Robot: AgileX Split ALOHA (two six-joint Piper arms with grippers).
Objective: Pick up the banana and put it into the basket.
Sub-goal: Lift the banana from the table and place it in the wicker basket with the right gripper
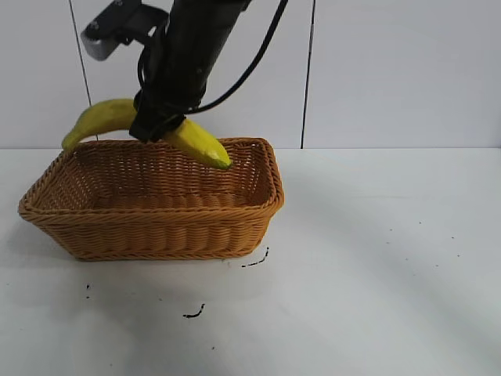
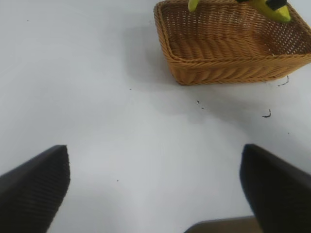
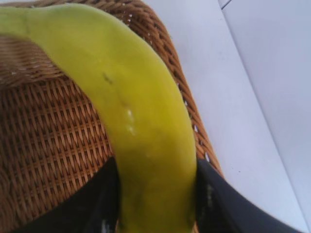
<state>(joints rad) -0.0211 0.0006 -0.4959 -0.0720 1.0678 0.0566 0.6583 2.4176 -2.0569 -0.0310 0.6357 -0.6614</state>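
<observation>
The yellow banana hangs tilted above the back of the tan wicker basket, its greenish tip pointing down over the basket's right half. My right gripper is shut on the banana's middle. In the right wrist view the banana sits between the two black fingers, with the basket's woven floor below it. My left gripper is open and empty over bare table, far from the basket; the banana shows there at the basket's far rim. The left arm is out of the exterior view.
The basket stands on a white table at the left. Small dark marks lie on the table in front of the basket. A white panelled wall stands behind.
</observation>
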